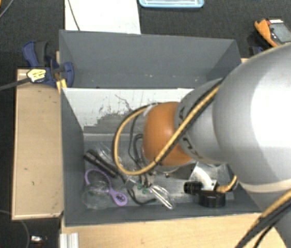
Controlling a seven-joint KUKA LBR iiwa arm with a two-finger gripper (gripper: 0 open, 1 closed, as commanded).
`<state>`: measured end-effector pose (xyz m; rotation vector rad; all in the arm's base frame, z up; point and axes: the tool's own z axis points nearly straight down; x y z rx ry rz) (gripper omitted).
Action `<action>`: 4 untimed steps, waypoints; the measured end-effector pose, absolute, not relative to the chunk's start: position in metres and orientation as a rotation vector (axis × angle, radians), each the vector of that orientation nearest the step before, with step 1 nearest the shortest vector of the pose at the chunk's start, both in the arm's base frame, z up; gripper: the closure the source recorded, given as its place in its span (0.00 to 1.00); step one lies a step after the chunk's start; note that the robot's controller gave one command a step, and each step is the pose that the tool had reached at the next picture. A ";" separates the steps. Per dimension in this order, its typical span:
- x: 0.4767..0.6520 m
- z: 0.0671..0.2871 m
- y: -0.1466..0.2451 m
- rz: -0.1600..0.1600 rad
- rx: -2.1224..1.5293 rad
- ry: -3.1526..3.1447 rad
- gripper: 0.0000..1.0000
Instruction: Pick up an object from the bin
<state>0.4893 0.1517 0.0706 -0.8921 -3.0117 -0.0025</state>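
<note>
The arm (259, 112) fills the frame's right. Its gripper (145, 182) hangs low at lower centre of the bin (73, 154); whether it is spread or pressed together I cannot tell. Just beside it lies a silvery piece (162, 196), and farther left a purple loop (106, 186). Nothing looks lifted, so the pick is still to do.

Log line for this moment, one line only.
pincer: down in bin middle, below orange wrist cover | nearest: silvery metal piece, purple loop, black stick | held: nothing seen
</note>
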 end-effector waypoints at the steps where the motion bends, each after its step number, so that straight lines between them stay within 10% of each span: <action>1: 0.489 0.075 0.151 -0.002 -0.895 -3.011 1.00; 4: 0.489 0.123 0.151 -0.001 -0.896 -3.009 1.00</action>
